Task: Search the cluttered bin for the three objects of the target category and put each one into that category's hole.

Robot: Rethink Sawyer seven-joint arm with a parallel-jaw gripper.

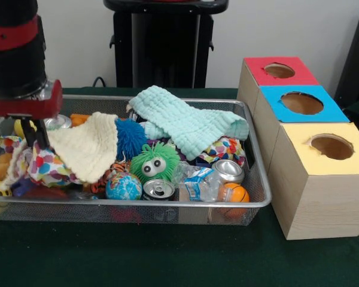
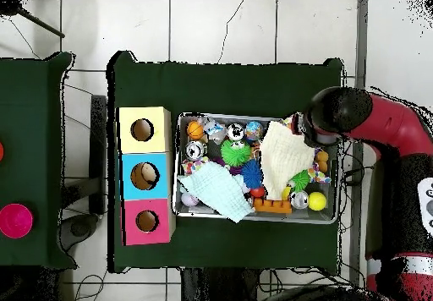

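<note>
From the front, we see the claw (image 1: 31, 133) down at the left end of the wire bin (image 1: 260, 179), and we cannot tell whether it grips anything, though a cream cloth (image 1: 87, 146) drapes right beside it. A mint cloth (image 1: 188, 122) lies across the back; a green fuzzy toy (image 1: 154, 162), a globe ball (image 1: 124, 186) and a soda can (image 1: 159, 189) crowd the front. Red (image 1: 279, 70), blue (image 1: 302, 103) and yellow (image 1: 331, 146) holes sit in boxes to the right. From overhead, we see the arm (image 2: 372, 120) reaching over the bin's right end, cream cloth just beside it.
</note>
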